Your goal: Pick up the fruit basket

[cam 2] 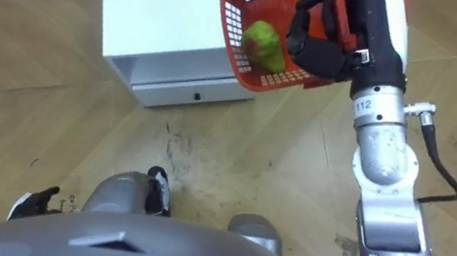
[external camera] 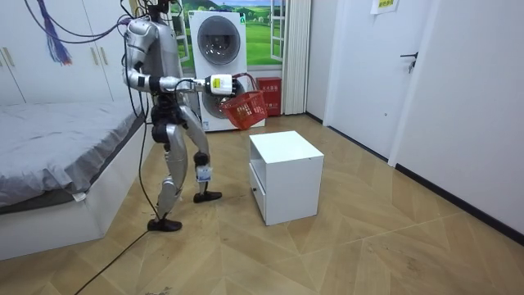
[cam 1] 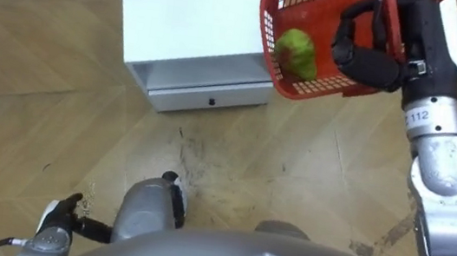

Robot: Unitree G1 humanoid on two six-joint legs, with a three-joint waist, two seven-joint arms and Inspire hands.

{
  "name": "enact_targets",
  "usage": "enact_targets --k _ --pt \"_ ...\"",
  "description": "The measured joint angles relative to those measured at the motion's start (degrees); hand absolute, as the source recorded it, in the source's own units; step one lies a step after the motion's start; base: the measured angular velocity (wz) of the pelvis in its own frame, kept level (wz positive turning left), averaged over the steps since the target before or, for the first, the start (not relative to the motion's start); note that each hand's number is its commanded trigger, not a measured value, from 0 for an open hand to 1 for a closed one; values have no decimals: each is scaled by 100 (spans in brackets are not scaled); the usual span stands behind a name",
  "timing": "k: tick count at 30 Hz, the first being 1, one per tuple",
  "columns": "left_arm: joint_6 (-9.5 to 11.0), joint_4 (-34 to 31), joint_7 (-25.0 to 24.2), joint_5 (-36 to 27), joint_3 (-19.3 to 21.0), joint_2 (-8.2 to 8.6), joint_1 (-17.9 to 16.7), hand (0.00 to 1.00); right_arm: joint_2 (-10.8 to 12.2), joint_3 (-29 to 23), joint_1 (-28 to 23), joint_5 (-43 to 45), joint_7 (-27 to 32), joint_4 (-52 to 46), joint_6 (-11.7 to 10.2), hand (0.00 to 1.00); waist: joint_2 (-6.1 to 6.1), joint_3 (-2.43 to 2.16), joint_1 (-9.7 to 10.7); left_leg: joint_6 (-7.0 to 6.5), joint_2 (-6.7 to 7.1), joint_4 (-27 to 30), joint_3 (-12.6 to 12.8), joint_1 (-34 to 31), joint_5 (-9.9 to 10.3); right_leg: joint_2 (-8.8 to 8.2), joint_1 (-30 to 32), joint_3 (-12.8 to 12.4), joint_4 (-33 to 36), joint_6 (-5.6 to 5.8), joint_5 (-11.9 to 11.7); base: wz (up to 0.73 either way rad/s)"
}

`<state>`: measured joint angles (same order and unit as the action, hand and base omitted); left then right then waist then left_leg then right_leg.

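Wooden floor (cam 1: 42, 79), bedroom: bed (external camera: 57, 139) on the room view's left, washing machine (external camera: 218, 41) behind the robot, white cabinet (cam 1: 189, 18) with one drawer (cam 1: 211, 91) just ahead of it. The robot stands upright between bed and cabinet, one foot ahead of the other.

Key relation: the fruit basket (cam 1: 318, 3) is off every surface and in the right hand (cam 1: 367, 53). Dark fingers curl round the red handle, which runs through the fist. The basket body lies toward the robot's left of that hand and hangs tilted, its open side turned up toward the head. One green fruit (cam 1: 297, 53) sits against the lower wall, close to the rim.

From above, the basket overlaps the cabinet's right-hand corner. The room view settles it: the basket is in the air, higher than the cabinet top and apart from it, held out at waist height on the outstretched right arm.

The left hand (cam 1: 59, 216) is low at the robot's left side, well apart from the basket; it is open. The right hand is the only one on the job.

Judgement: the pick-up looks done or nearly so. The cabinet is the nearest obstacle if the arm drops or swings left. The bigger risk is the tilt, since the fruit could roll over the low rim. The handle grip looks full, not fingertip.
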<state>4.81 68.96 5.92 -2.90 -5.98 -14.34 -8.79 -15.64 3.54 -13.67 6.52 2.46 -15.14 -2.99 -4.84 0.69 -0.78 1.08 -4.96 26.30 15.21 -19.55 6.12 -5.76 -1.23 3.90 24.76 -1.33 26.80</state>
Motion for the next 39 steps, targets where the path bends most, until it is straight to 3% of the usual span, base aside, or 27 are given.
enact_targets --k 3,5,6,7,8,10,11,12,13,14,16,17,18,19,20,21,22,25,28,30,33,39 --pt "7 -40 -25 12 24 45 19 0 14 21 120 -2 103 3 -22 100 -32 -37 -130 -156 301 11 94 -5 249 -304 -112 -177 53 153 83 14" --pt "6 -85 -29 18 26 47 109 0 20 61 173 -5 250 34 -22 100 -17 -30 -75 -298 452 61 225 89 344 -475 140 -236 766 308 15 46" --pt "12 -146 -18 1 63 19 117 0 27 166 217 -16 299 131 -22 100 -39 -16 -129 -405 505 56 345 240 418 -604 425 -198 1441 550 -226 22" --pt "-2 -163 19 -53 77 3 140 0 34 308 244 -29 301 203 -33 100 -27 -15 -137 -461 570 28 349 420 499 -676 591 -157 2071 494 -656 22" --pt "-12 -169 39 -110 76 3 136 0 45 346 238 -41 301 240 -85 100 -8 -5 -107 -490 602 4 355 514 538 -724 651 -94 2343 446 -913 51" --pt "-77 -190 121 -155 5 6 208 0 152 355 243 -42 333 468 -247 100 93 -13 -29 -544 686 -307 301 945 730 -770 846 85 3092 435 -2023 60" --pt "-77 -209 130 -157 2 4 221 0 184 360 250 -36 339 554 -285 100 139 0 -48 -533 688 -387 242 1029 773 -765 920 101 3234 456 -2107 24" --pt "-76 -219 146 -136 3 16 242 0 216 374 232 -44 335 655 -294 100 166 -11 -141 -534 673 -453 138 1099 807 -732 1180 134 3472 465 -1735 11" --pt "-67 -233 152 -131 11 58 302 0 216 379 234 -58 308 698 -251 100 228 2 -162 -532 645 -539 -69 1156 806 -661 1532 193 3496 395 -1361 11" --pt "-54 -238 147 -133 7 82 324 0 216 376 238 -75 309 704 -235 100 283 32 -169 -531 615 -586 -138 1196 806 -589 1712 233 3425 388 -1242 23" --pt "-43 -214 124 -156 -7 128 327 0 245 417 205 -95 372 834 -204 100 391 52 -114 -518 526 -763 -290 1417 806 -341 2265 202 2433 326 -1108 27" --pt "-44 -204 121 -156 -5 131 316 0 243 431 159 -94 390 842 -196 100 384 48 -102 -490 526 -802 -301 1490 819 -291 2311 145 1985 325 -1135 40" --pt "-24 -210 122 -152 -7 134 274 0 239 437 55 -99 445 867 -196 100 339 27 -86 -374 542 -873 -298 1665 884 -246 2266 101 935 321 -1376 52" --pt "-12 -176 140 -156 -17 184 227 0 202 450 -6 -116 544 997 -202 100 377 2 -84 -202 494 -860 -371 1841 1038 -189 2157 107 523 252 -1719 44" --pt "-6 -185 135 -146 -24 226 160 0 208 449 -44 -122 600 1104 -195 100 430 -64 -95 -169 447 -877 -408 1894 1052 -98 2034 141 392 236 -1725 0" --pt "41 -205 114 -145 -19 245 34 0 210 492 -23 -126 669 1217 -191 100 475 -65 -251 -113 337 -915 -446 1983 1017 57 1817 186 190 148 -1771 -25" --pt "54 -224 103 -142 53 236 -54 0 201 538 -17 -194 725 1238 -193 100 506 -71 -271 -84 225 -961 -472 2025 1000 182 1649 229 -36 89 -1808 -18" --pt "-18 -265 112 -143 135 235 -133 0 206 576 137 -580 914 1493 -194 100 391 -41 -217 78 119 -1007 -507 2028 902 273 1370 195 -437 71 -1880 24" --pt "-75 -420 69 -130 135 269 -139 0 228 590 253 -852 1055 1676 -194 100 390 -51 -151 82 64 -1503 -504 2214 875 472 1307 106 -720 177 -1974 29" --pt "-74 -431 45 -80 135 270 -140 0 239 603 284 -852 1083 1678 -194 100 379 -57 -244 81 64 -1600 -505 2198 874 508 1293 114 -938 199 -2099 -16" --pt "-77 -424 5 -24 125 247 -171 0 238 712 394 -846 1327 1680 -195 100 411 -39 -283 77 71 -1600 -512 2101 873 507 1267 269 -1198 202 -2275 -18" --pt "-122 -431 -45 13 127 250 -22 0 303 868 726 -856 1530 2360 -254 100 441 -32 -291 65 66 -1586 -495 1885 866 488 1441 438 -1235 186 -2305 4"
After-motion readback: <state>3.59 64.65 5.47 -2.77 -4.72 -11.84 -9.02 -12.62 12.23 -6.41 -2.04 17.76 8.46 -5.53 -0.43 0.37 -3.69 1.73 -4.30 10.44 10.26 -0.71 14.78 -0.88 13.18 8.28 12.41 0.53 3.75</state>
